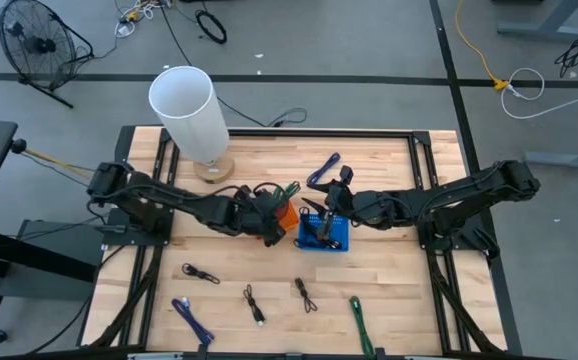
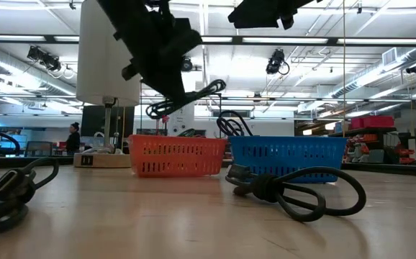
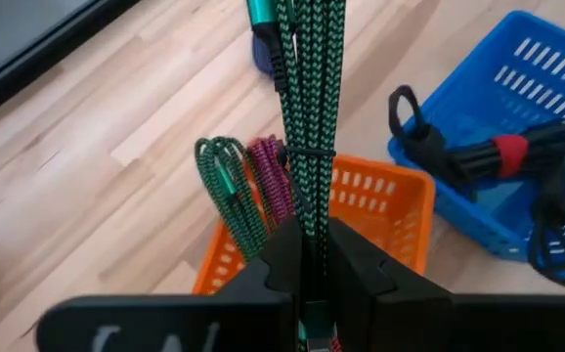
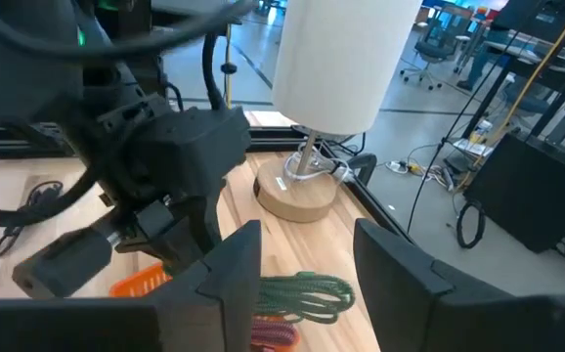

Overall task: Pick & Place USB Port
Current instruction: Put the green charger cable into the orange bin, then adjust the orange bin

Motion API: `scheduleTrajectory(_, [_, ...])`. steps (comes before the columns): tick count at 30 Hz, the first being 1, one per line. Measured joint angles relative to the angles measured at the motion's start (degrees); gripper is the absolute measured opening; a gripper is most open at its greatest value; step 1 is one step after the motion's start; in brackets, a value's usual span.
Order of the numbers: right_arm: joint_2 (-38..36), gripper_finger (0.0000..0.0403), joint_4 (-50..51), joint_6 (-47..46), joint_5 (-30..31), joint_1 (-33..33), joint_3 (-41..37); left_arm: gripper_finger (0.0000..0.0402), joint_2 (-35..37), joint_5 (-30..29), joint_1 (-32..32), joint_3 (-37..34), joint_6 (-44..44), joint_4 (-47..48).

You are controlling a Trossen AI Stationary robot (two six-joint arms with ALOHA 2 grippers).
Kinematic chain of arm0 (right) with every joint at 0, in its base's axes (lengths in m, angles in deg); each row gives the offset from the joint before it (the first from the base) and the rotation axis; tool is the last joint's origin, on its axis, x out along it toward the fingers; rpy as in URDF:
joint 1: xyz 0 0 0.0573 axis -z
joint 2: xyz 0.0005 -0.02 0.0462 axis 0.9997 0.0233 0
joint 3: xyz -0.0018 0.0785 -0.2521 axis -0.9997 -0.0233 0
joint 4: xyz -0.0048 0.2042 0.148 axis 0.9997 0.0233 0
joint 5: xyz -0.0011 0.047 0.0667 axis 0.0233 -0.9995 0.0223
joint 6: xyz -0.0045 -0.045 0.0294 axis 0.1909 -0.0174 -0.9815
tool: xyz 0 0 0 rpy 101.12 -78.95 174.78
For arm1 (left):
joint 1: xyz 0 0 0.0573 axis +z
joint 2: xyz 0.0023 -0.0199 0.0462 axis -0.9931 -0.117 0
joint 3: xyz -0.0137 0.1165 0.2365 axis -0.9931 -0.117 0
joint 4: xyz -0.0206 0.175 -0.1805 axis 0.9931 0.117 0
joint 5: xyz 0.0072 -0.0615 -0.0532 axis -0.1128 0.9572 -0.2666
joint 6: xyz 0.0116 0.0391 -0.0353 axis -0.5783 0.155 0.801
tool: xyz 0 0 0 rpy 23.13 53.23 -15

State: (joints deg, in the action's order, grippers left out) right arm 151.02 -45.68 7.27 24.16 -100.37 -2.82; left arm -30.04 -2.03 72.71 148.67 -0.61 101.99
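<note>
Near edge of the tabletop (image 1: 389,300): loose coiled cables, unsorted. Centre: my left gripper (image 3: 307,256) clamped on a green braided cable (image 3: 307,88), held over the orange basket (image 3: 380,210); I judge this the placing step, next lower and release. Right gripper (image 4: 307,264), fingers apart, empty, above the blue basket (image 1: 337,240). Far: white lamp (image 1: 191,110), open workshop behind.

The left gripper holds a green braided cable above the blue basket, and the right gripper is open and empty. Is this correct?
Not quite. The left wrist view shows the left gripper holding the green braided cable above the orange basket, not the blue basket. The right gripper is indeed open and empty.
</note>
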Motion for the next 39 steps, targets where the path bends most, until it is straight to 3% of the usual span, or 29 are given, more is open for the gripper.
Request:
scheduleTrajectory(15, [0.0,0.0166,0.8,0.7,0.0,0.0,0.0,0.0031,-2.0,-0.2,0.3,0.0,3.2,0.1])
scheduleTrajectory(21, [0.0,0.0166,0.9,0.7,0.0,0.0,0.0,0.0031,-2.0,0.8,0.3,-4.6,7.5,-1.9])
scheduleTrajectory(31, [0.0,0.0166,1.2,0.8,0.0,0.0,0.0,0.0106,-2.0,2.0,0.1,-6.6,10.1,-4.9])
scheduleTrajectory(39, [0.0,0.0166,1.2,0.8,0.0,0.0,0.0,0.0111,-2.0,4.3,0.1,-6.6,12.0,-5.1])
